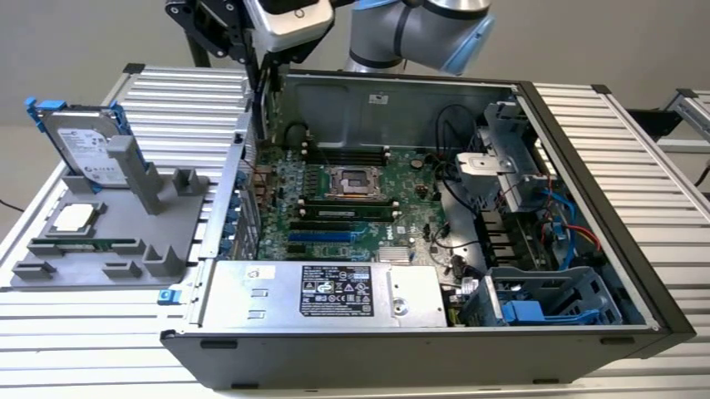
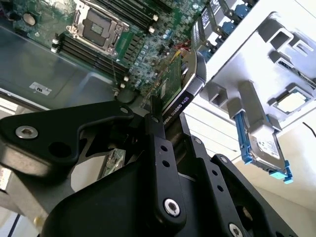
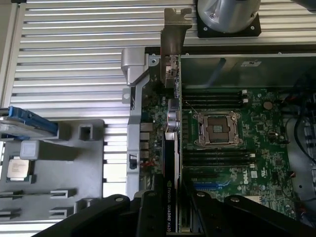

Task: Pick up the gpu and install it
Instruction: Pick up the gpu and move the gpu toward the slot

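Exterior view, from its left: grey holder [image 1: 66,278] on the slatted counter [image 1: 643,125]. A hard drive [image 1: 83,150] in a blue frame stands upright in the holder, with a processor chip [image 1: 73,218] lying flat below it, then a memory stick [image 1: 89,245] in its slot.

Next, the gripper [image 1: 261,50] hangs above the far corner of the open computer case [image 1: 621,249], on the side towards the holder, and is clenched on the gpu. In both wrist views the gpu [image 3: 170,163] [image 2: 182,84] sits edge-on between the black fingers [image 3: 148,217], black cooler on one side, green board on the other. Its silver bracket [image 3: 174,29] points away from the gripper. The card is held over the holder-side edge of the motherboard [image 1: 332,208], beside the processor socket [image 3: 217,127]. Can't tell if it touches any slot.

Further right: the arm [image 1: 421,29] behind the case, the power supply [image 1: 322,293] along the near wall, and a blue-tabbed drive cage [image 1: 544,303] at the exterior view's right.
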Motion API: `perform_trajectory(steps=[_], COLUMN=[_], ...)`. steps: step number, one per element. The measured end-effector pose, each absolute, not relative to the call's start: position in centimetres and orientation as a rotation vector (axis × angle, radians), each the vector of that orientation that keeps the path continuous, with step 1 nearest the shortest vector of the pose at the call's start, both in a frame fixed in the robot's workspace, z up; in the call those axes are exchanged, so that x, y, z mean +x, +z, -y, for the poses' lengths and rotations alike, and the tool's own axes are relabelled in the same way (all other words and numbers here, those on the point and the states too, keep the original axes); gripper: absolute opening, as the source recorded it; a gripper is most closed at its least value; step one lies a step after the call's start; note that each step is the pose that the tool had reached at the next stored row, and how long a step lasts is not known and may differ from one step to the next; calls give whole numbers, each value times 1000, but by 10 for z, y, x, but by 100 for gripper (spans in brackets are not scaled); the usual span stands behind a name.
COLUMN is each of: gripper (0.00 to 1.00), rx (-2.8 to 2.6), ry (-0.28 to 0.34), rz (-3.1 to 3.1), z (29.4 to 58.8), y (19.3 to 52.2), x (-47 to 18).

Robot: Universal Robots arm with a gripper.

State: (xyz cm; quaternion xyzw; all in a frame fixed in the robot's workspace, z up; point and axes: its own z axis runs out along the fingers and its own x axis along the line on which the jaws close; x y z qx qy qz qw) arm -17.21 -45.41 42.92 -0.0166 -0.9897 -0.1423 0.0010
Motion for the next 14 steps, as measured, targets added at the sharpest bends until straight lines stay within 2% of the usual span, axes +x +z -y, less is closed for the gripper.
perform_trajectory(steps=[14], gripper=[0], rx=[-52], ry=[-447], rz=[3107], z=[454], y=[429], x=[-156])
